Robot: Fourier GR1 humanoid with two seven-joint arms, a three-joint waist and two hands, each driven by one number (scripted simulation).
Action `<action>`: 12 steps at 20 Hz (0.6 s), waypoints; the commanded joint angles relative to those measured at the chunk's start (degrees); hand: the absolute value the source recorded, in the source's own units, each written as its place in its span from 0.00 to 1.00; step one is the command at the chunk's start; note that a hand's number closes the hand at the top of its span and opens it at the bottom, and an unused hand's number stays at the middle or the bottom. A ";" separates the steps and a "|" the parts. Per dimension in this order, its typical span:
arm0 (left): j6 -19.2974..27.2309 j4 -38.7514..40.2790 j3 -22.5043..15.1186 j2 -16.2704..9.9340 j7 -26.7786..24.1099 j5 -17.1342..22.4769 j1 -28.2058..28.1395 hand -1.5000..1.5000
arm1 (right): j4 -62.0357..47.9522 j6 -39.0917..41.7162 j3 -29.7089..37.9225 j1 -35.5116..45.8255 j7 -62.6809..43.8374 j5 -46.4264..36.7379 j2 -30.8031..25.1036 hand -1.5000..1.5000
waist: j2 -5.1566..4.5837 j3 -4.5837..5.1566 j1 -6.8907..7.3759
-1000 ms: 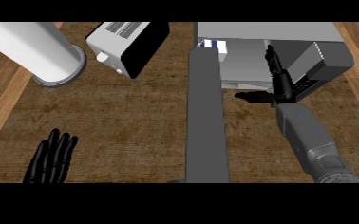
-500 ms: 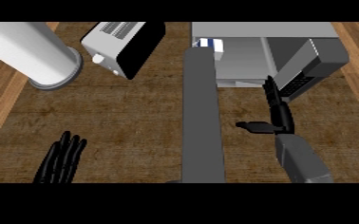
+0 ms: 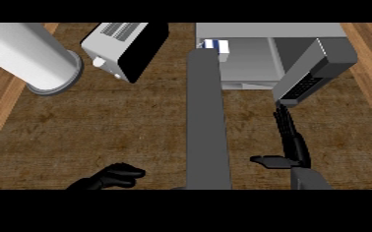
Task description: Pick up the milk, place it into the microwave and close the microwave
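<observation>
The milk, a small white and blue carton, stands inside the microwave at the left of its cavity. The microwave's door is swung open and shows edge-on as a long grey slab running down the middle of the view. My right hand is open to the right of the door, below the microwave's dark control panel. Its fingers point up at the panel and its thumb sticks out left, holding nothing. My left hand is at the lower edge, left of the door, fingers curled on nothing.
A white and black toaster lies at the back, left of the microwave. A large white cylinder stands at the far left. The wooden counter spreads between them and my hands.
My right hand has drawn back from the microwave toward the lower edge. My left hand has moved right and curled its fingers. The milk stays inside the microwave.
</observation>
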State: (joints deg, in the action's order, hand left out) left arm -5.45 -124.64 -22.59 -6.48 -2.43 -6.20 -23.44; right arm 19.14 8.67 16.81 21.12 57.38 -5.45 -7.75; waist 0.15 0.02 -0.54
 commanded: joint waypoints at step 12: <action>-4.19 16.18 -4.33 2.48 0.75 -2.64 14.82 1.00 | 22.30 9.49 -5.10 -22.37 3.09 4.63 -1.28 0.00 | -0.06 0.03 -0.29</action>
State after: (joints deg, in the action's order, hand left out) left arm -8.05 -113.66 -25.02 -4.36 0.33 -7.59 -11.65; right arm 37.72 13.60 12.81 4.12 55.41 -1.44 -9.16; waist 0.18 0.08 -1.01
